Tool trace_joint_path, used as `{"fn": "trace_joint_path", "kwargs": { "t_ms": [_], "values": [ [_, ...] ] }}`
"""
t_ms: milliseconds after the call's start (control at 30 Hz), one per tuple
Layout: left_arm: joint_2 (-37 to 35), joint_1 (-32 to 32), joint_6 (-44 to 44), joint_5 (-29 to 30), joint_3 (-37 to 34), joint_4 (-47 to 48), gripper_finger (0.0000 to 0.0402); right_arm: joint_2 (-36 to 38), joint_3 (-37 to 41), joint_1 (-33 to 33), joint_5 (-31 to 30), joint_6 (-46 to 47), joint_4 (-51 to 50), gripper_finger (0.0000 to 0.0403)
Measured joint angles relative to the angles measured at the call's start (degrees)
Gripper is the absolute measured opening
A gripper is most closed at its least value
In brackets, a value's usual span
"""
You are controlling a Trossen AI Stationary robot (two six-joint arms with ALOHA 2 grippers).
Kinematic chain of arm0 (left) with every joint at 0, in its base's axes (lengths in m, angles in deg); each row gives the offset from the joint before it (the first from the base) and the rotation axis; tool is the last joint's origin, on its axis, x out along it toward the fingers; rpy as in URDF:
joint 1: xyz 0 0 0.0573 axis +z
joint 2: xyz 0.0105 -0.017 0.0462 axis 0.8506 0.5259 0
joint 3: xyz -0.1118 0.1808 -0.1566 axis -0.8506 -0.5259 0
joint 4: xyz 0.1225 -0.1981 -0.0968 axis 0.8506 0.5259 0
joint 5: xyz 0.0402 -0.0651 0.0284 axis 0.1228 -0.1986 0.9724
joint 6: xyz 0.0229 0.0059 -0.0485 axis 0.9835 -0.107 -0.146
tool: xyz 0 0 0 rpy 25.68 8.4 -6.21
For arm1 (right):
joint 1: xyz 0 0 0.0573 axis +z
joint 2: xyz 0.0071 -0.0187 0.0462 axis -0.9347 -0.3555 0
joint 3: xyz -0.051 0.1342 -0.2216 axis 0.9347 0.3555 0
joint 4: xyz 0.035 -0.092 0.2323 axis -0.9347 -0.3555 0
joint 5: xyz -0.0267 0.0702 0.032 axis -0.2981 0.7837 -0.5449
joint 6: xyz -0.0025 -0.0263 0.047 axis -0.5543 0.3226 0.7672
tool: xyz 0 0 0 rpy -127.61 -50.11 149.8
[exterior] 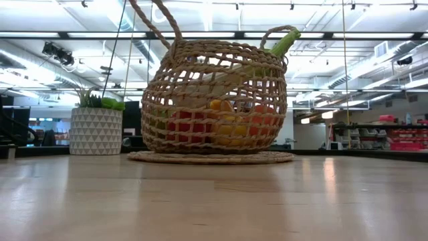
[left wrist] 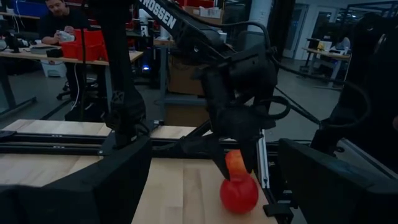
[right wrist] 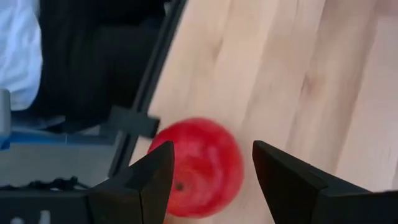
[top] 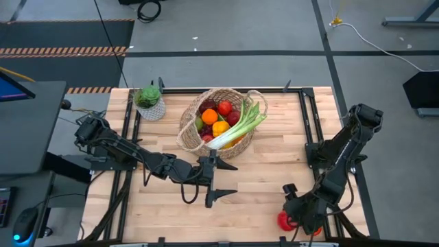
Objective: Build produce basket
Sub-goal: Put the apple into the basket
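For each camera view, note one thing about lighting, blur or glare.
High view: even light, leek sharp in the basket. Low view: ceiling lights glare off the table. Left wrist view: dim, dark arms. Right wrist view: red apple blurred between the right tool tips.

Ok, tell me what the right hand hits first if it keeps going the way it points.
Most likely the red apple: it lies on the table right between the right hand's open fingers, though the remaining gap is hard to judge.

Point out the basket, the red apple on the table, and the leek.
basket (top: pixel 186 134): high view, woven left wall.
red apple (right wrist: pixel 202 165): right wrist view, its front face.
leek (top: pixel 241 125): high view, mid-stalk.
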Motion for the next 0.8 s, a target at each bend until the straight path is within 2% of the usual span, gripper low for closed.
{"fn": "trace_joint_path", "kwargs": {
  "t_ms": [600, 800],
  "values": [
    [0.0, 0.0, 0.0, 0.0, 0.0, 0.0, 0.0354, 0.0, 0.0, 2.2, 1.5, 5.2, -2.4, 0.0224],
    [0.0, 0.0, 0.0, 0.0, 0.0, 0.0, 0.0354, 0.0, 0.0, 2.3, 7.4, 9.2, -2.3, 0.0224]
  ]
}}
